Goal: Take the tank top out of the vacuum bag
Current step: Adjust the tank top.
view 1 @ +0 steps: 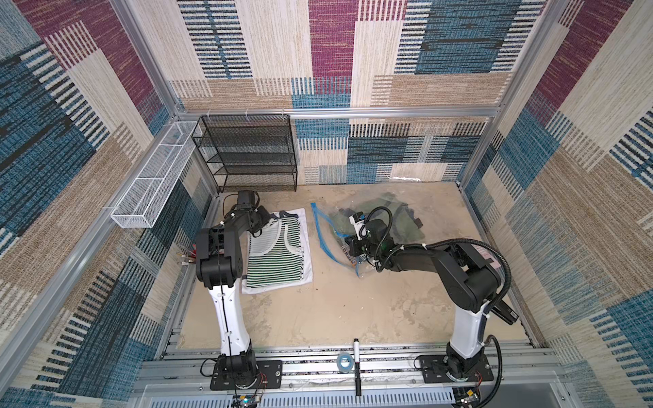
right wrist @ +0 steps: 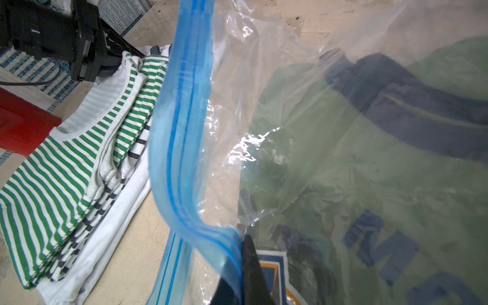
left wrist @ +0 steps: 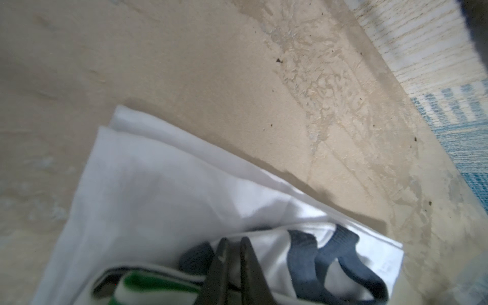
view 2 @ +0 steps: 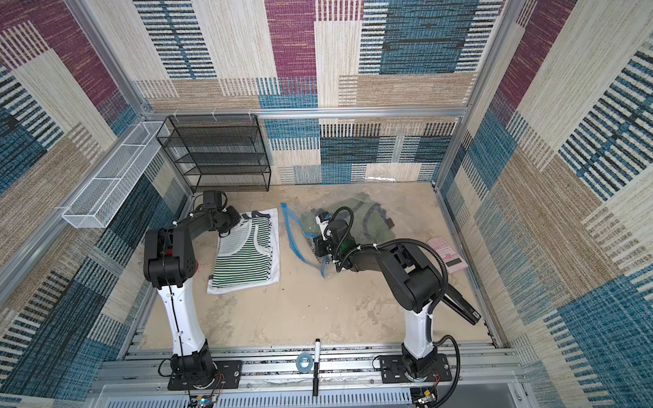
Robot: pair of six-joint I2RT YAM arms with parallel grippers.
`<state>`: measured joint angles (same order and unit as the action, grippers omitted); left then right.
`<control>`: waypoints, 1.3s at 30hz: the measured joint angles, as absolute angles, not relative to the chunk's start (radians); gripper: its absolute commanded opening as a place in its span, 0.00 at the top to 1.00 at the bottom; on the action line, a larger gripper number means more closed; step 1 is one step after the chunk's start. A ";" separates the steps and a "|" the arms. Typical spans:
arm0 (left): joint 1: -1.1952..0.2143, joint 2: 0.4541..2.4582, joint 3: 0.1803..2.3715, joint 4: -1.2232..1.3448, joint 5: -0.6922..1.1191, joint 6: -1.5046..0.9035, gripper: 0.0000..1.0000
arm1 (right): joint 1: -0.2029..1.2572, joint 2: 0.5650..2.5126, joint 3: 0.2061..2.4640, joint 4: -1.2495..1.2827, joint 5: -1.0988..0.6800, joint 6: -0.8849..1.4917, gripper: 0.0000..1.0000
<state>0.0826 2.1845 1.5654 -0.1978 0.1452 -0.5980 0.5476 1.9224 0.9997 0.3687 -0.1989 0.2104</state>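
**Both arms at the table (view 1: 353, 311), top and wrist views.**

You find the bag (view 1: 403, 220) right of centre on the far half of the table, lying crumpled. Its blue zip strip (view 1: 321, 229) runs along the edge that faces the stack of clothes. A green top (view 1: 406, 229) with navy trim lies inside the bag. In the right wrist view you see the green top (right wrist: 369, 158) through the clear film of the bag (right wrist: 290, 118).

The right gripper (view 1: 349, 252) sits low over the near part of the bag. In its wrist view the right gripper (right wrist: 239, 264) is clenched on the zip strip (right wrist: 182, 132), which rises from the fingers and arcs away above the table.

The left gripper (view 1: 258, 231) is at the far end of the stack, over the shoulder end of the striped top (view 1: 277, 254). This green-and-white garment lies uppermost, and a white cloth (left wrist: 158, 198) lies at the bottom. In the left wrist view the fingers (left wrist: 221, 264) stand almost together, with a thin slit between them, just beside a navy strap (left wrist: 303, 253). You cannot tell whether they pinch any cloth.

Stack and bag lie apart, with bare table between them. A black mesh shelf (view 1: 247, 155) stands in the far left corner. A marker (view 1: 357, 367) and a tape roll (view 1: 344, 362) lie on the front rail.
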 measured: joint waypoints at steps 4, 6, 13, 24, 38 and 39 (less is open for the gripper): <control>0.077 2.092 1.521 -0.186 0.157 -0.583 0.86 | 0.548 1.922 1.000 0.369 -0.199 0.210 1.00; 0.070 2.054 1.499 -0.165 0.162 -0.575 0.86 | 0.548 1.922 1.000 0.369 -0.199 0.210 1.00; 0.017 2.039 1.410 -0.092 0.267 -0.577 0.88 | 0.548 1.922 1.000 0.369 -0.199 0.207 1.00; -0.012 2.120 1.443 -0.086 0.211 -0.602 0.87 | 0.548 1.922 1.000 0.369 -0.199 0.204 1.00; -0.072 1.774 1.301 -0.123 0.248 -0.540 0.78 | 0.548 1.922 0.999 0.369 -0.200 0.203 1.00; -0.082 1.745 1.287 -0.126 0.257 -0.528 0.70 | 0.548 1.922 0.997 0.369 -0.200 0.203 1.00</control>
